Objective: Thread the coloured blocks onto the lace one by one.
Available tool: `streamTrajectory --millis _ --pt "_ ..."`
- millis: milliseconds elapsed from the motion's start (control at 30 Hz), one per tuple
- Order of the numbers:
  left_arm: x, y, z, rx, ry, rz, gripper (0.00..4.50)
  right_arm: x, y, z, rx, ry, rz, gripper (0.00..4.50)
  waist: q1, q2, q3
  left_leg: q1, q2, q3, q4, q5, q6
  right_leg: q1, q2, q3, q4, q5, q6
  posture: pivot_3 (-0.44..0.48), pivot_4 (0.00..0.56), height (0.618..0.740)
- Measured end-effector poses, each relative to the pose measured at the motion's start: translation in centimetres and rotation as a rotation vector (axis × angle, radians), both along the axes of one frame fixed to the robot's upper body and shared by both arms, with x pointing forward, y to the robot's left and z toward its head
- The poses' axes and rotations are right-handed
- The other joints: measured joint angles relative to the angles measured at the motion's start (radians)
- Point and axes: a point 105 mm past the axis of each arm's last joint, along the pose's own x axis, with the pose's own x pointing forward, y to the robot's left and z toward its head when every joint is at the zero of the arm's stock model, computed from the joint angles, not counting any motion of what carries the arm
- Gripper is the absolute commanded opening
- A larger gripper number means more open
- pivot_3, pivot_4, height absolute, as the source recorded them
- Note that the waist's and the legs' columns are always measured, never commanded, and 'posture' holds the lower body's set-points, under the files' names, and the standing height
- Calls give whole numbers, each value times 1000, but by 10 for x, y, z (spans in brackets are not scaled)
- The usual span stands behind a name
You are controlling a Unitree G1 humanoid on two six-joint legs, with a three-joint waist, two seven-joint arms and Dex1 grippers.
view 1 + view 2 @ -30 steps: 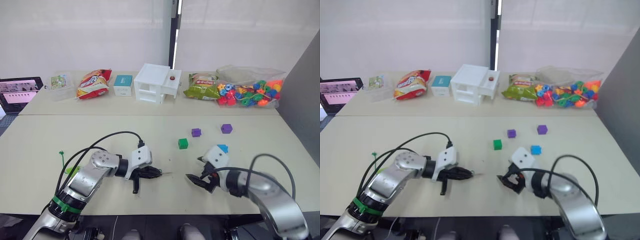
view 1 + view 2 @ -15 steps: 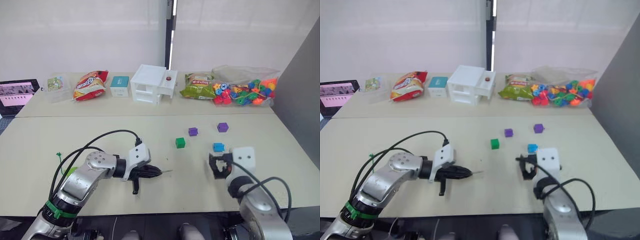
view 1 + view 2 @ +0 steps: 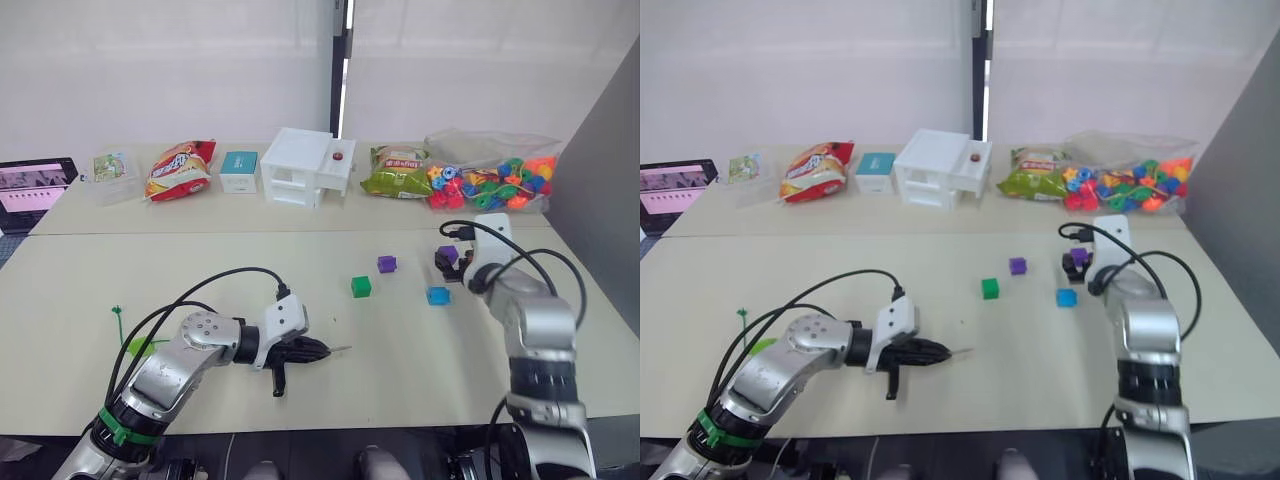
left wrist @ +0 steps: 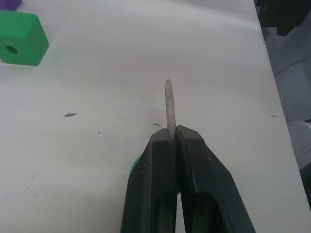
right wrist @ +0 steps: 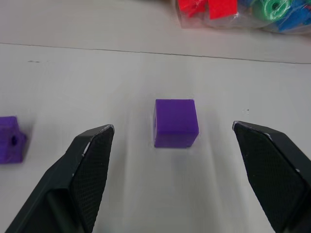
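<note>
Looks like the pick-a-block step, nothing threaded yet; left gripper (image 4: 171,141) pinched tight on the grey needle tip (image 4: 168,104) of the lace (image 3: 122,318), tip poking out past the fingers and hovering just over the table (image 3: 200,270); rest of the green string trailing off toward the left edge, knotted bit lying flat there.

Right gripper (image 5: 172,138) spread wide, holding nothing, lined up right on the far purple block (image 5: 175,122); block sitting square between the two fingers but not touched on either side; hole facing sideways in the wrist view, so worth keeping that orientation through the grab.

Other blocks loose on the table: second purple block (image 3: 387,264), dark green block (image 3: 361,286), blue block (image 3: 437,295), all well apart from the needle; lime green block (image 3: 140,346) probably that bright bit tucked by the left arm, hard to say for sure.

Next up, probably: drop a touch lower, close on the purple cube's plain faces, not over the hole; then carry it across to the needle and line hole up with tip; tricky part being alignment, tiny hole and thin tip, easy to miss or knock the cube askew.
</note>
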Motion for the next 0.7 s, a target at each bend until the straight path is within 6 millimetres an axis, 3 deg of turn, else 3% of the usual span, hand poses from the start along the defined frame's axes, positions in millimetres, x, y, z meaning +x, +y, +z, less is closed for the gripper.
streamTrajectory --millis 267,367,567,700 --pt "1 1 0 2 -5 12 0 30 2 -27 56 16 -26 4120 -2 0 0 0 0 1 -1 0 0 0 0 1 0 0 0 0 150 740" --pt "2 1 0 2 -6 15 0 35 1 -26 66 2 -37 3342 -5 0 0 0 0 1 -1 0 0 0 0 1 0 0 0 0 150 740" --pt "2 1 -1 4 -7 21 0 35 -1 -27 73 -10 -39 1278 -16 0 0 0 0 1 -1 0 0 0 0 1 1 0 0 0 150 740" --pt "2 1 -1 3 -10 20 0 34 0 -25 95 -37 -25 1213 -20 0 0 0 0 0 -1 0 0 -1 0 1 1 0 0 0 150 740"
